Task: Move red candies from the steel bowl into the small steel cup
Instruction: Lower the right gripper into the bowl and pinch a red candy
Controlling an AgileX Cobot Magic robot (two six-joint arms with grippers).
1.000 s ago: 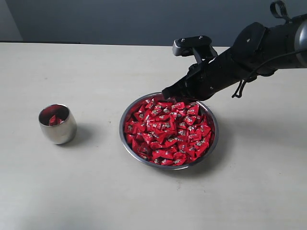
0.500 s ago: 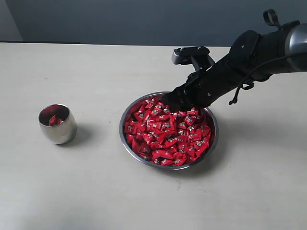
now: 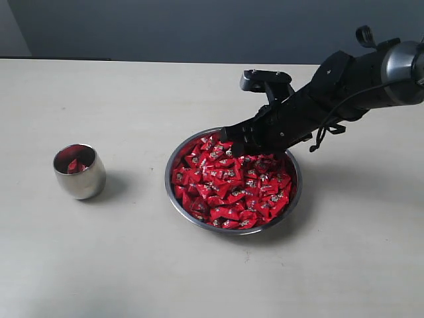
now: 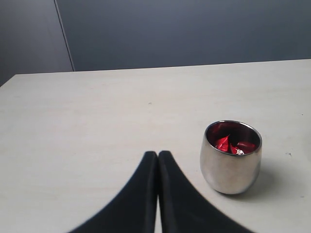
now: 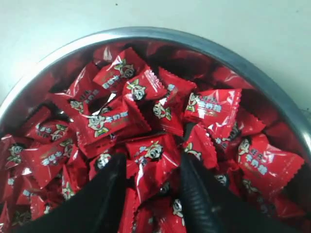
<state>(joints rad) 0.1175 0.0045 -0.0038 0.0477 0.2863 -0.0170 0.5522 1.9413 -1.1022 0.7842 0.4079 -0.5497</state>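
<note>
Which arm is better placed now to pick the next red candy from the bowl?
Right. The right gripper is low over the steel bowl, jaws open above red candies. The left gripper is shut, near the small steel cup.

We find the small steel cup [image 3: 79, 173] near the left edge of the surface [image 3: 99, 265], the steel bowl [image 3: 167, 180] well apart to its right, mid-surface; red candies [image 3: 228, 184] lie in both.

Right gripper [image 5: 153, 162]: fingers spread, tips just above the red candies [image 5: 121, 116], nothing between them yet. Gripper reach taken as 12 o'clock: steel bowl [image 5: 146, 33] rim arcs from 9 to 3 o'clock.
</note>
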